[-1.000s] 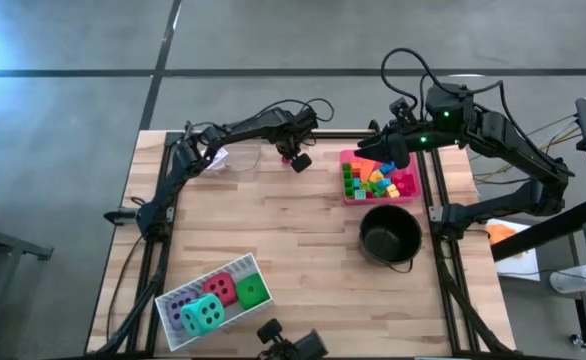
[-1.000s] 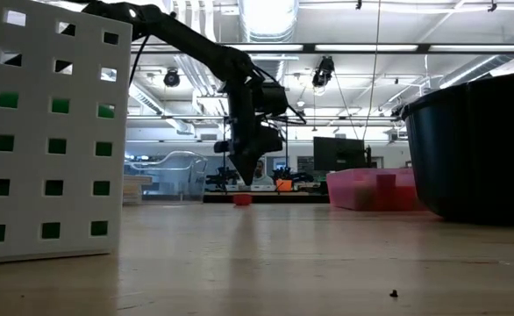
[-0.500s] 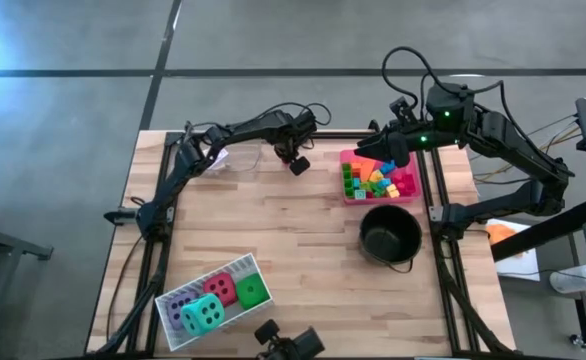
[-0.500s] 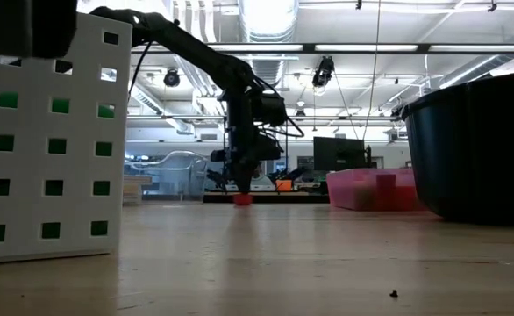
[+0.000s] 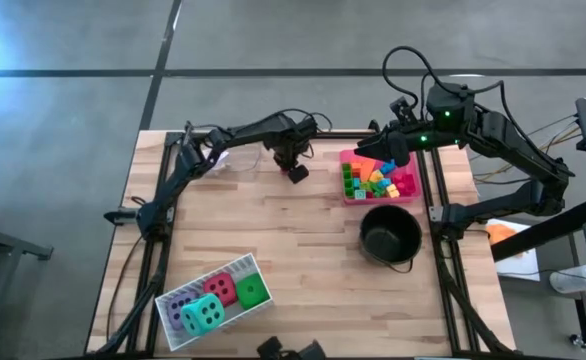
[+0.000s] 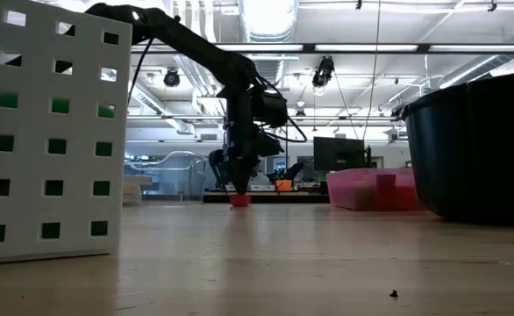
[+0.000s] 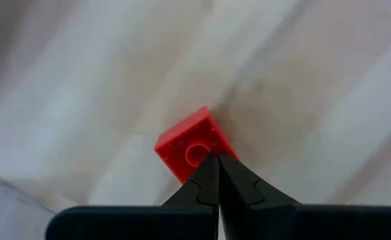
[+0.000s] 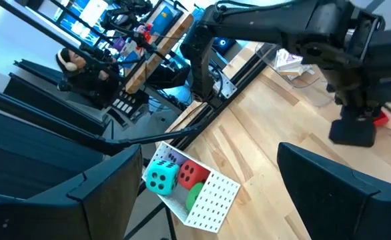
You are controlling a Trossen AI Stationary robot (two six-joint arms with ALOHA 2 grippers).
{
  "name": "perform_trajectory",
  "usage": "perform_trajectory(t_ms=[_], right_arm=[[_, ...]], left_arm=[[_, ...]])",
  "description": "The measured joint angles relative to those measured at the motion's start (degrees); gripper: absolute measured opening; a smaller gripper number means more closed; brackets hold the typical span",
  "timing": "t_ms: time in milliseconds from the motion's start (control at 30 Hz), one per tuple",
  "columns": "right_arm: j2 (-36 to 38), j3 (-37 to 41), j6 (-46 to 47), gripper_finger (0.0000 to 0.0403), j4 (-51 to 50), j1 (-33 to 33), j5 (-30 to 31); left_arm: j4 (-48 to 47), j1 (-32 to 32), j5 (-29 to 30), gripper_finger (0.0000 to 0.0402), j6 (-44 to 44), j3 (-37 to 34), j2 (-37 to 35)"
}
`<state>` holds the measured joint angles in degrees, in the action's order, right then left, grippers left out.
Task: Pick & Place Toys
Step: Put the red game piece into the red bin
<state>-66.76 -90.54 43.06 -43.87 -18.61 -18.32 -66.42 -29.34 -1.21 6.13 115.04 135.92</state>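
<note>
A small red block [image 7: 194,151] lies flat on the wooden table at the far middle. My left gripper [image 7: 218,161] is shut and points straight down, its tips at the block's corner; the low view shows the tips [image 6: 239,188] just over the block [image 6: 239,201]. My right gripper [image 8: 225,200] hangs open and raised above the pink tray [image 5: 351,191] of bright blocks. Teal [image 5: 205,314], red [image 5: 221,290], green [image 5: 253,291] and purple [image 5: 178,309] dice sit in a white perforated tray [image 5: 245,266] at the near left. My left gripper comes from above, pointing down, with its shut fingertips [image 7: 209,175] at one corner of the red block's top [image 7: 209,148]. The block lies on the table. I cannot tell whether the tips touch it.
A black round pot [image 5: 390,237] stands on the table just nearer than the pink tray. A clear tray [image 5: 235,158] sits at the far left, under the left arm. Bare wood lies across the table's middle between the trays.
My left gripper has sunk toward the table and shifted a little toward the near edge, tipping more upright, until its shut tips reached the red block. The block has shifted a little toward the near edge too.
</note>
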Motion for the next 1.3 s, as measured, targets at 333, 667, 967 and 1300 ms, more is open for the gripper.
perform_trajectory(t_ms=[333, 667, 967, 1300], right_arm=[[0.14, 0.0, -0.59, 0.0338, 0.06, 0.0, -0.16], [1.41, 0.0, -1.44, 0.0338, -0.26, 0.01, -0.18], [2.15, 0.0, -2.97, 0.0338, -0.54, 0.01, -0.78], [2.32, 0.0, -3.2, 0.0338, -0.78, -0.01, -1.71]], left_arm=[[-3.8, 8.82, -2.07, 0.0, -1.68, 0.43, -0.01], [-4.78, 14.26, -2.04, 0.0022, -0.08, 1.29, -2.54], [-4.78, 14.01, -1.87, 0.0158, 10.83, 0.83, -4.09], [0.59, 12.36, -0.08, 0.0295, 21.64, -2.14, -4.15]])
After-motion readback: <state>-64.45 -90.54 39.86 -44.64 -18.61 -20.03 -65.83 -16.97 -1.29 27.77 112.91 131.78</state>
